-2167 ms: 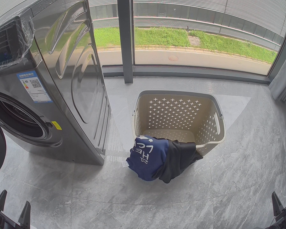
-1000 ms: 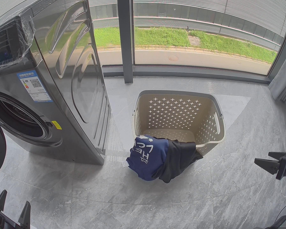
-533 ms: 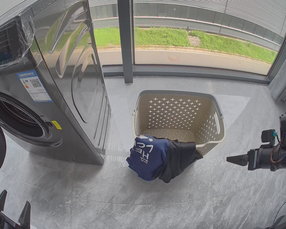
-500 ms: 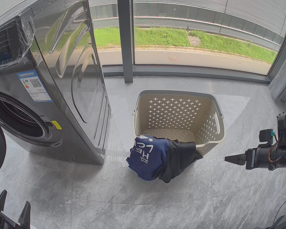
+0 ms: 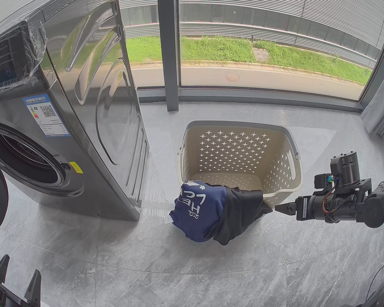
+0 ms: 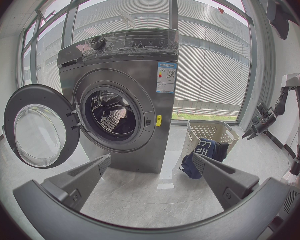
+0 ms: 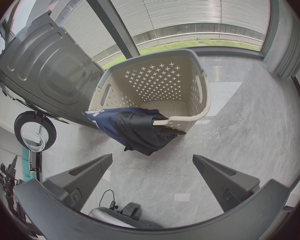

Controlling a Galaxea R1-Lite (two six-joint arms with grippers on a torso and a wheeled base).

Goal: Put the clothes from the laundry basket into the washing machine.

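Grey floor (image 5: 200, 269): clothes (image 5: 217, 212) hang over basket (image 5: 239, 125) rim, not yet grabbed; washer (image 5: 94, 107) door open. R hand (image 5: 284, 208) spread nr clothes, L hand (image 5: 17, 270) spread, low.

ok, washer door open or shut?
Open: the door stands wide beside the washer front, and the drum shows through the bare opening.

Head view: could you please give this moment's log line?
right end effector: open, beside beige plastic basket | navy and black clothes: over rim
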